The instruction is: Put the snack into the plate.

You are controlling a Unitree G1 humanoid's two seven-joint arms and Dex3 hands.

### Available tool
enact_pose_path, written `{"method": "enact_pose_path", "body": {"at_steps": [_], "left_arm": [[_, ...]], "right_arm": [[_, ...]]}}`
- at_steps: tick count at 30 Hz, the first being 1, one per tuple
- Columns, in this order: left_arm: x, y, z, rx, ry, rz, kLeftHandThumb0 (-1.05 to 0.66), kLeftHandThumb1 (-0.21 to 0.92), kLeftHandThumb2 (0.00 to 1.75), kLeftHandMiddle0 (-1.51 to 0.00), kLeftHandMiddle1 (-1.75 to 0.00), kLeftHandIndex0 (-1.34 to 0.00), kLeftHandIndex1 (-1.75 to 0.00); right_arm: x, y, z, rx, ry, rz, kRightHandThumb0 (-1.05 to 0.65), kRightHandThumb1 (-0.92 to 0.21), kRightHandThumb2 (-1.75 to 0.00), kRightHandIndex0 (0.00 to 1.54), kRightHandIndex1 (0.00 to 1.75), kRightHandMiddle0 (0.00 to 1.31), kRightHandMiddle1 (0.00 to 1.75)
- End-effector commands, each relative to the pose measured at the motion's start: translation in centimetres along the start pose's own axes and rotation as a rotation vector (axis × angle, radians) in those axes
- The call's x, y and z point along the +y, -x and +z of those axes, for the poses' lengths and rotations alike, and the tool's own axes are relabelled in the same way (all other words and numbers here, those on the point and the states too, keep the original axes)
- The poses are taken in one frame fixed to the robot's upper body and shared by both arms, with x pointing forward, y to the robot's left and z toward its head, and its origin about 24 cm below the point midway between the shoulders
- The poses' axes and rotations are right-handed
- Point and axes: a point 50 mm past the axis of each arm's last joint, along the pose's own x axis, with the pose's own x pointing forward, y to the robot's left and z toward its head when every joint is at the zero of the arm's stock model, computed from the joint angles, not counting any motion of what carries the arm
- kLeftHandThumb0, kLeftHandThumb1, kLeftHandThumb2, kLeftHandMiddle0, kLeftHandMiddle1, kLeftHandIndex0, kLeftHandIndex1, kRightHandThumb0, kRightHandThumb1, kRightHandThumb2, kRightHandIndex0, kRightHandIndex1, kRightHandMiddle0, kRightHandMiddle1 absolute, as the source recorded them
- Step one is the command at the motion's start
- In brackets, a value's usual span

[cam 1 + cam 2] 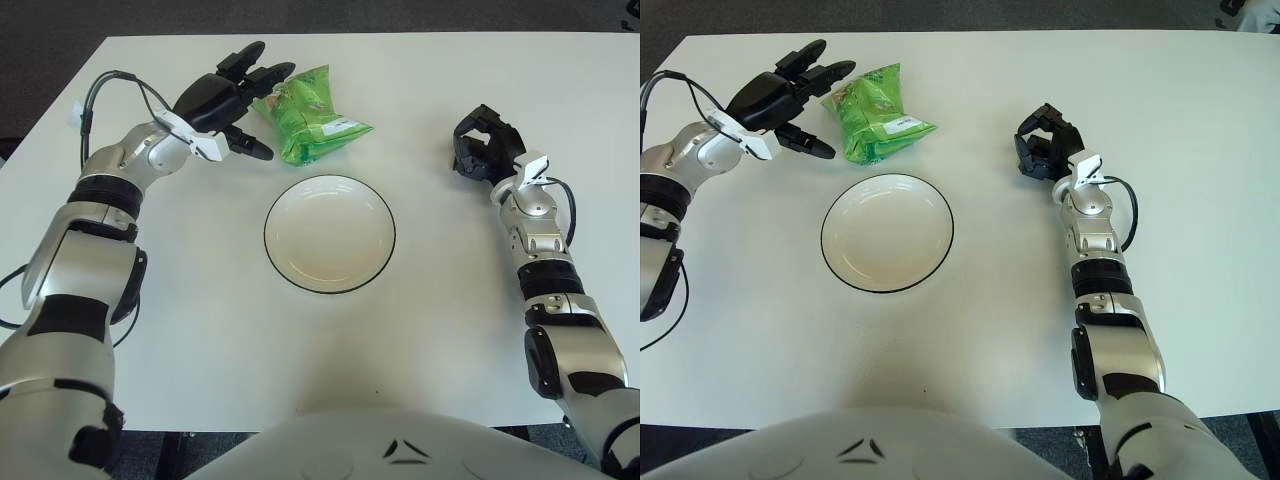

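Note:
A green snack bag (310,115) lies on the white table, just beyond the plate. The white plate (330,234) with a dark rim is empty at the table's middle. My left hand (235,100) hovers at the bag's left edge, fingers spread, with its upper fingertips (275,71) over the bag's top left corner and the thumb below; it holds nothing. My right hand (482,145) shows to the right of the plate with its fingers curled, empty.
The white table (200,330) stretches wide around the plate. Its far edge runs just behind the bag, with dark floor beyond. A black cable (105,90) loops off my left forearm.

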Motion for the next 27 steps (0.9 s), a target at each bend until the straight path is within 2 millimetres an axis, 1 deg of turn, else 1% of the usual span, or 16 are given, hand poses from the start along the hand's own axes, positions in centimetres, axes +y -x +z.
{"method": "enact_pose_path", "body": {"at_steps": [1,7,11,15,27], "left_arm": [[1.3,-0.6,0.2,-0.109,-0.212,0.031,-0.51,0.89,0.02,-0.02,-0.01,-0.31,-0.08],[1.5,-1.1,0.1,-0.150,-0.325,0.028,-0.49,0.90,0.01,-0.04,-0.01,-0.33,-0.08],[1.6,-1.6,0.3,-0.213,-0.403,0.041,-0.47,0.90,0.01,-0.06,-0.02,-0.33,-0.08],[1.5,-1.8,0.4,-0.253,-0.450,0.052,-0.46,0.91,0.01,-0.08,-0.01,-0.34,-0.07],[0.9,-3.9,1.5,-0.381,-0.610,0.056,-0.35,0.92,0.08,-0.08,0.00,-0.33,-0.05]], "right_arm": [[1.9,3.8,-7.3,0.350,0.032,0.082,-0.40,-0.62,-0.92,0.84,1.75,0.39,1.75],[2.0,3.8,-7.3,0.352,0.033,0.084,-0.40,-0.62,-0.92,0.84,1.75,0.39,1.75],[2.0,3.8,-7.3,0.353,0.033,0.087,-0.40,-0.62,-0.92,0.84,1.75,0.39,1.75],[2.0,3.8,-7.3,0.353,0.032,0.088,-0.40,-0.62,-0.92,0.83,1.75,0.39,1.75],[1.9,3.8,-7.5,0.354,0.026,0.104,-0.40,-0.62,-0.91,0.83,1.75,0.39,1.75]]}}
